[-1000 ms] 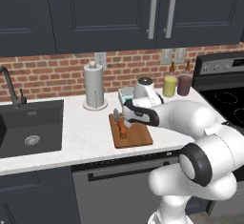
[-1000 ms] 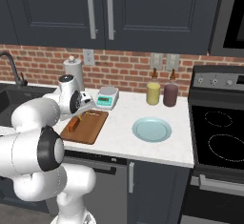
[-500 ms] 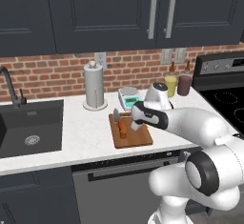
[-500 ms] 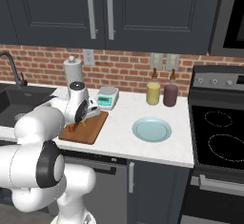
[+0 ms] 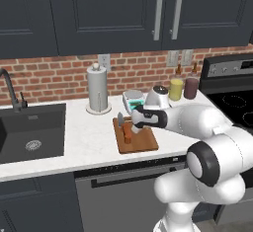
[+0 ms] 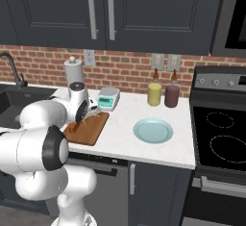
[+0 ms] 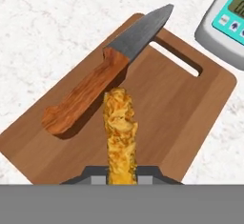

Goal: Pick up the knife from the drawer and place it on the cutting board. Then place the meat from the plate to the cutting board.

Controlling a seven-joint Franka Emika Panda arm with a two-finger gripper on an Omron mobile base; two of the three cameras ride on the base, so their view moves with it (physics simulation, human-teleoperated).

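The brown cutting board (image 7: 190,108) (image 5: 141,141) (image 6: 93,130) lies on the white counter. The knife (image 7: 100,87) (image 5: 127,133) rests flat on it, with its orange handle toward the board's near left and its blade toward the scale. My gripper (image 7: 121,176) (image 5: 132,122) (image 6: 82,119) hovers low over the board, shut on the tan-yellow meat (image 7: 120,132), which reaches out from the fingertips beside the knife handle. The pale-teal plate (image 6: 153,130) sits bare to the right of the board. The drawer is out of view.
A light-teal scale (image 7: 224,23) (image 5: 132,97) (image 6: 109,98) stands just behind the board. A paper towel roll (image 5: 97,89) and the sink (image 5: 29,132) are to the left. Two jars (image 6: 154,94) (image 6: 171,95) stand by the wall, and the stove (image 6: 221,138) lies to the right.
The hand has come down closer to the board with the meat between its fingers, and the arm's elbow has swung. The knife and board have not moved.
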